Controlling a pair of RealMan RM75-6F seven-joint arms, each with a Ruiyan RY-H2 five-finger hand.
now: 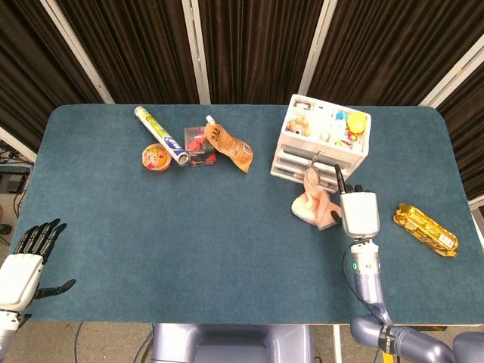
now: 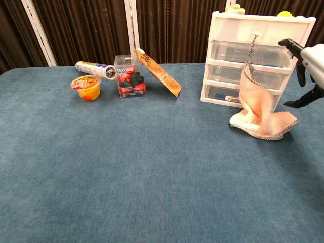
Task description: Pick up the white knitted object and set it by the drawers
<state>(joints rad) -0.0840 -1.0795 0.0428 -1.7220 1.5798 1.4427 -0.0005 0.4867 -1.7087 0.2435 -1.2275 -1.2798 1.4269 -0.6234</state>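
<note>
Chest view shows the knit (image 2: 260, 114) hanging by one corner from the hook on the front of the drawers (image 2: 258, 58), its bulk below and one thin strand rising to the hook. From the head view the knit (image 1: 314, 203) hangs touching or nearly touching the bottom of the drawers (image 1: 325, 140), on their near side.

The right hand (image 2: 306, 68) sits just beside the knit, fingers spread and holding nothing, with a clear gap between fingertips and fabric. The left hand (image 1: 30, 257) hovers over the far near-left corner of the tabletop, fingers apart, also empty.

By the look of things the placing step is essentially complete: the knit is hung from the hook on the drawers. What remains, in my judgement, is a clean retreat of the right hand, lifted up and back toward the robot so no finger drags the loose weave. The risk is a snag on the mesh edge or on that raised strand, which could pull the knit away from its spot.
</note>
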